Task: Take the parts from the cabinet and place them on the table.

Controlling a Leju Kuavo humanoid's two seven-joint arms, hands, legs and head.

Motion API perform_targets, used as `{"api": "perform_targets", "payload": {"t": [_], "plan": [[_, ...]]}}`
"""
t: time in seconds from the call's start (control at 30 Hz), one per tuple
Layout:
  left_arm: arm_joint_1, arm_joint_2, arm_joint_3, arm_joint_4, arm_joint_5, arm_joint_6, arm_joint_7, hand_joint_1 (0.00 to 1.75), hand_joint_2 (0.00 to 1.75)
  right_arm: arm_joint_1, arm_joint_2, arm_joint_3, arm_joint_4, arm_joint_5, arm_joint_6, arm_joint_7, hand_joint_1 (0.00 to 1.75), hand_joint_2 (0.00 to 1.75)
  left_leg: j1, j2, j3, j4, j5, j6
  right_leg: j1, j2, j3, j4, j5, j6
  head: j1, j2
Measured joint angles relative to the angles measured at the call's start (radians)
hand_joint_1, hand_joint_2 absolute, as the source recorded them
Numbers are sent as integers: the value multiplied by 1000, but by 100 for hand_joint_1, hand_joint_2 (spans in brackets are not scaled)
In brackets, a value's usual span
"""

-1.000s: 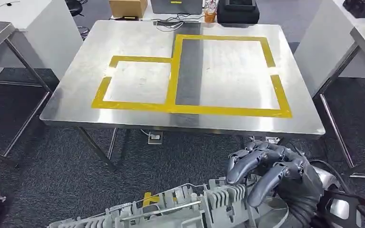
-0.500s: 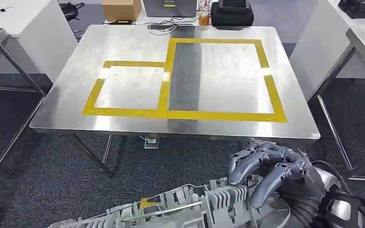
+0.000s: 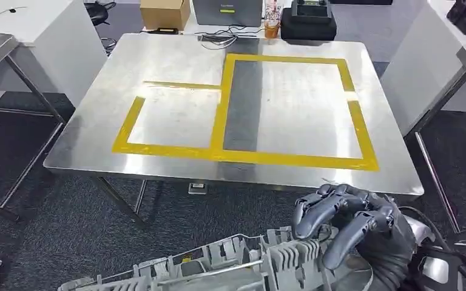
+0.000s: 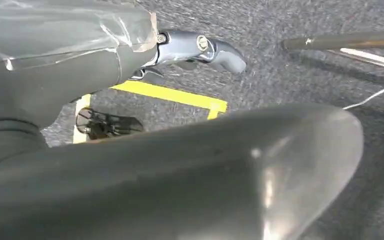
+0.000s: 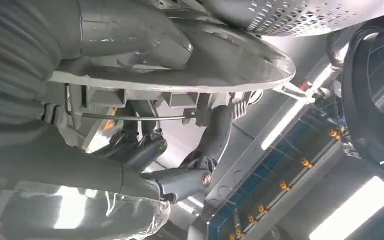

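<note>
Risk first: you're carrying a long grey ribbed part (image 3: 230,267) low, short of the table (image 3: 97,127), and its free end sticks out far to the left of the right hand (image 3: 352,224). If you approach w/o lifting, that end is likely to strike the table's near edge or a leg. The grip sits at one end only, so the part may sag or twist out.

Right hand: fingers curled over the part's right end from above, holding it; right wrist view shows fingers (image 5: 180,180) wrapped round its ribbed underside. The part lies directly under and left of that hand, in contact.

Left hand (image 4: 195,47): seen in left wrist view above carpet w/ yellow floor tape; nothing visibly held, but can't tell if it's open or closed.

Relative to the table: the part is below the near edge, across most of the table's width, not yet over the surface. Yellow-taped zones (image 3: 218,115) on the table are bare; judged step: transport, placement not yet done.
</note>
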Motion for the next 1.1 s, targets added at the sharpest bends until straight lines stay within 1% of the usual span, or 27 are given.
{"api": "perform_targets", "payload": {"t": [0.03, 0.1, 0.13, 0.17, 0.2, 0.27, 0.3, 0.33, 0.37, 0.43, 0.47, 0.5, 0.53, 0.57, 0.63, 0.67, 0.7, 0.73, 0.8, 0.83, 0.87, 0.9, 0.97, 1.0, 1.03, 1.07, 1.1], "plan": [[0, 0, 0, 0, 4, 0, 0, 0, 0, 0, 0, 0, 0, -1, 0, -2, 175, 175, 0, 1, -6, 0, -5, -6, 3, -1, 11, 3, 6, -26, -1, 0], [3, 0, 0, 0, 5, 0, 0, 0, 0, 0, -2, 0, 0, 0, 0, -2, 175, 175, 1, 3, 1, 6, -7, -14, 4, 1, 8, 2, 11, -45, -5, 0], [2, 1, 0, 0, 6, -1, 0, 0, 0, 0, -2, 0, 0, 0, 0, -3, 175, 175, 5, 3, -1, 10, -12, -18, -3, 4, 22, 2, 9, -49, -5, 0], [2, 2, 0, 0, 7, -5, 0, 0, 0, -1, -2, 0, -1, 2, 0, -3, 175, 175, 6, 5, -10, 36, -13, -22, -1, 4, 30, 0, 4, -56, -4, 0], [2, 1, 0, 0, 11, -7, 0, 0, 0, -2, -1, 0, -1, 7, 0, -8, 175, 175, 7, 8, -38, 89, -19, -28, -1, 2, 38, 0, -2, -63, -9, 0], [2, 2, -1, 0, 18, -7, 3, 0, 0, -1, -1, 2, 0, 19, -1, -20, 175, 175, 12, 11, -140, 247, -77, -39, 2, 3, 48, 0, -14, -68, -10, 0], [2, 2, -1, 0, 19, -7, 6, 0, 0, 1, -1, 3, 1, 22, -2, -24, 175, 175, 12, 12, -185, 306, -109, -41, 4, 3, 54, 0, -21, -68, -9, 0], [3, 1, -1, 0, 21, -7, 8, 0, 0, 1, -1, 4, 2, 23, -2, -24, 175, 175, 12, 12, -212, 326, -115, -39, 7, 5, 62, 0, -28, -68, -9, 0], [4, 1, 0, 0, 23, -7, 9, 0, 0, 1, 0, 5, 3, 23, -2, -24, 175, 175, 11, 12, -215, 300, -94, -35, 9, 7, 74, 0, -36, -68, -10, 0], [4, 1, 0, 0, 26, -7, 9, 0, 0, 0, 0, 6, 5, 23, -2, -26, 175, 175, 3, 12, -168, 152, 2, -10, 21, 7, 101, -1, -54, -70, -9, 0], [5, 2, 0, 0, 26, -7, 9, 0, 0, -1, 0, 6, 5, 23, -2, -27, 175, 175, -8, 12, -138, 68, 62, 12, 24, 7, 112, -4, -63, -70, -9, 0], [8, 9, 0, -5, 27, -7, 9, 0, 0, -2, 0, 6, 5, 23, -2, -27, 175, 175, -23, 6, -128, 29, 98, 39, 21, 8, 116, -3, -69, -69, -5, 0], [8, 6, -1, -6, 27, -7, 10, 0, 0, -1, 0, 7, 8, 24, -2, -27, 175, 175, -22, 6, -124, 21, 84, 42, 18, 12, 113, -14, -74, -63, -1, 0], [8, 6, -1, -8, 29, -7, 9, 0, 0, -2, 1, 8, 8, 24, -3, -28, 175, 175, -30, 6, -116, 9, 85, 44, 18, 10, 124, -26, -74, -57, -2, 0], [12, 9, 0, -8, 29, -7, 10, 0, 0, -3, 0, 8, 8, 22, -3, -30, 175, 175, -32, 7, -89, -26, 88, 58, 19, 8, 141, -15, -49, -36, -5, 0], [12, 8, 0, -8, 29, -7, 10, 0, 0, -4, 0, 9, 8, 24, -3, -29, 175, 175, -22, 7, -60, -42, 93, 55, 17, 7, 123, 9, -56, -40, -6, 0], [12, 5, 0, -8, 29, -7, 10, 0, 0, -7, 0, 10, 8, 24, -3, -30, 175, 175, -22, 6, -52, -45, 92, 58, 19, 7, 97, 60, -57, -41, -5, 0], [12, 5, 0, -8, 29, -8, 10, 0, 0, -7, 0, 10, 8, 24, -3, -30, 175, 175, -21, 6, -48, -45, 85, 58, 17, 7, 53, 130, -68, -39, -3, 0], [11, -1, -1, -7, 28, -8, 11, 0, 0, -5, -1, 10, 10, 23, -3, -30, 175, 175, -21, 3, -38, -45, 70, 53, 12, 7, -41, 256, -137, -39, -3, 0], [11, -3, -1, -7, 28, -8, 11, 0, 0, -4, -1, 10, 11, 23, -3, -30, 175, 175, -21, 2, -31, -44, 63, 50, 9, 7, -69, 279, -152, -36, -4, 0], [11, -3, -1, -6, 28, -7, 11, 0, 0, -4, -1, 10, 12, 23, -3, -30, 175, 175, -20, 0, -22, -42, 54, 46, 5, 6, -75, 261, -143, -27, -4, 0], [12, -3, -1, -5, 28, -8, 11, 0, 0, -4, -1, 11, 13, 23, -3, -30, 175, 175, -18, -2, -9, -40, 44, 41, 0, 6, -59, 201, -111, -9, -4, 0], [12, -3, 0, -5, 28, -8, 11, 0, 0, -5, -1, 10, 13, 23, -3, -30, 175, 175, -11, -4, 13, -26, 17, 27, -8, 5, 5, 20, -8, 24, -3, 0], [13, -2, 0, -5, 27, -8, 12, 0, 0, -3, -1, 10, 15, 23, -3, -30, 175, 175, -14, -4, 7, -21, 2, 18, -5, -3, 9, 7, 30, 19, -2, 0], [13, 0, -1, -5, 28, -7, 12, 0, 0, -5, -1, 11, 17, 24, -3, -30, 175, 175, -15, -4, 17, -11, -5, 13, -1, -6, 4, -11, 0, -9, 0, 0], [12, -1, -1, -5, 28, -8, 12, 0, 0, -3, -1, 11, 17, 23, -3, -30, 175, 175, -15, -2, 8, -12, -14, 6, 2, -3, 11, -4, 11, -29, -3, 0], [13, -2, 0, -5, 28, -7, 12, 0, 0, -4, -1, 11, 17, 22, -3, -31, 175, 175, -15, 0, 14, 0, -14, 2, 3, -1, 10, -4, 11, -39, -3, 0]]}}
